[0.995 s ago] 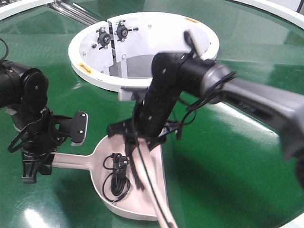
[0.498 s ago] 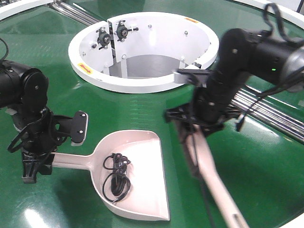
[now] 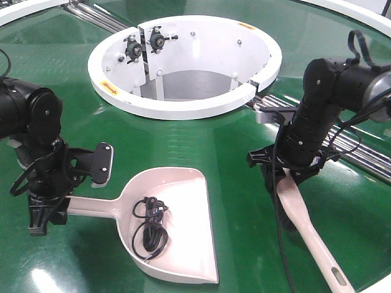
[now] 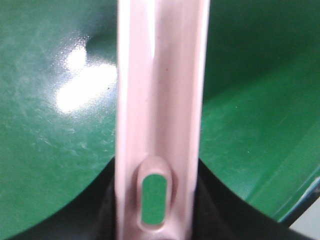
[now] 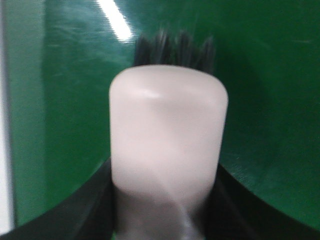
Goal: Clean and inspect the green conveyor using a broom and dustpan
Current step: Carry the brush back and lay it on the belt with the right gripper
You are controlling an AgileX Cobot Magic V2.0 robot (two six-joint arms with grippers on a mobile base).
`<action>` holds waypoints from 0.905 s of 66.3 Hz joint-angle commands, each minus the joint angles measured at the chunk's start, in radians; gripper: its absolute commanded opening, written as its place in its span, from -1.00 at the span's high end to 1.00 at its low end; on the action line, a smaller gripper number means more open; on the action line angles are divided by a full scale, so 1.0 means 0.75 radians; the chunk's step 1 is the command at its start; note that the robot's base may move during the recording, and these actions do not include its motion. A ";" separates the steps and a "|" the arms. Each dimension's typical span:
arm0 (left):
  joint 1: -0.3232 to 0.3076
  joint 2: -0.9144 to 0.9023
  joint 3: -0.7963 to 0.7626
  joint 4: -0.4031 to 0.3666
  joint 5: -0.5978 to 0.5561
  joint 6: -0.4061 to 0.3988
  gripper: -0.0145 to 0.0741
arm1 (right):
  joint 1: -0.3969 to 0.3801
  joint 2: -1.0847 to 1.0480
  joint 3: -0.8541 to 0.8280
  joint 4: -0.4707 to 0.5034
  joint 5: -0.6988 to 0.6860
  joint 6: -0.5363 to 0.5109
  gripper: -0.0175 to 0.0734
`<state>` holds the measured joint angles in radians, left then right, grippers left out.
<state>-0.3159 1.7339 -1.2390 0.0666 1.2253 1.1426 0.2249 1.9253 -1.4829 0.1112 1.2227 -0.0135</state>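
- Green conveyor [image 3: 238, 201]: a glossy belt around a white ring hub [image 3: 183, 110], with chrome rollers [image 3: 348, 146] at the right.
- Dustpan [image 3: 183, 244]: lies on the belt in front of the hub, with a coiled black cable [image 3: 149, 226] inside the pan.
- Left gripper [image 3: 50, 210]: clamped on the end of the dustpan handle.
- Broom [image 3: 305, 226]: well to the right of the dustpan, its handle slanting to the lower right.
- Right gripper [image 3: 286, 174]: closed around the broom's head end; bristle contact with the belt cannot be told.

Both arms reach down, left gripper [image 3: 49, 207] and right gripper [image 3: 286, 176] with fingers clamped tight.
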 commanded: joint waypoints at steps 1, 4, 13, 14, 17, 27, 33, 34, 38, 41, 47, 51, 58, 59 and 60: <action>-0.011 -0.051 -0.034 -0.032 0.025 -0.004 0.73 | -0.011 -0.033 -0.029 -0.012 0.080 -0.027 0.62; -0.011 -0.051 -0.034 -0.032 0.025 -0.004 0.73 | -0.011 -0.018 -0.029 -0.012 0.080 -0.029 0.62; -0.011 -0.051 -0.034 -0.032 0.025 -0.004 0.73 | -0.011 0.018 -0.029 -0.016 0.075 -0.030 0.62; -0.011 -0.051 -0.034 -0.032 0.025 -0.004 0.73 | -0.011 0.023 -0.029 -0.016 0.070 -0.030 0.62; -0.011 -0.051 -0.034 -0.032 0.025 -0.004 0.73 | -0.011 0.031 -0.029 -0.016 0.058 -0.030 0.62; -0.011 -0.051 -0.034 -0.032 0.025 -0.004 0.73 | -0.011 0.059 -0.029 -0.013 0.036 -0.030 0.62; -0.011 -0.051 -0.034 -0.032 0.025 -0.004 0.73 | -0.011 0.065 -0.029 -0.013 0.032 -0.030 0.62; -0.011 -0.051 -0.034 -0.032 0.025 -0.004 0.73 | -0.011 0.065 -0.029 -0.013 0.032 -0.030 0.62; -0.011 -0.051 -0.034 -0.032 0.025 -0.004 0.73 | -0.011 0.065 -0.029 -0.013 0.030 -0.030 0.62; -0.011 -0.051 -0.034 -0.032 0.025 -0.004 0.73 | -0.011 0.065 -0.029 -0.013 0.030 -0.030 0.62; -0.011 -0.051 -0.034 -0.032 0.025 -0.004 0.73 | -0.011 0.065 -0.029 -0.013 0.034 -0.030 0.62; -0.011 -0.051 -0.034 -0.032 0.025 -0.004 0.73 | -0.011 0.065 -0.029 -0.013 0.033 -0.030 0.61; -0.011 -0.051 -0.034 -0.032 0.025 -0.004 0.73 | -0.011 0.065 -0.029 -0.013 0.036 -0.030 0.58; -0.011 -0.051 -0.034 -0.032 0.025 -0.004 0.73 | -0.011 0.065 -0.029 -0.013 0.036 -0.030 0.57; -0.011 -0.051 -0.034 -0.032 0.025 -0.004 0.73 | -0.011 0.065 -0.029 -0.013 0.036 -0.030 0.56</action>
<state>-0.3159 1.7339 -1.2390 0.0659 1.2253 1.1426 0.2220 2.0144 -1.4829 0.1068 1.2220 -0.0218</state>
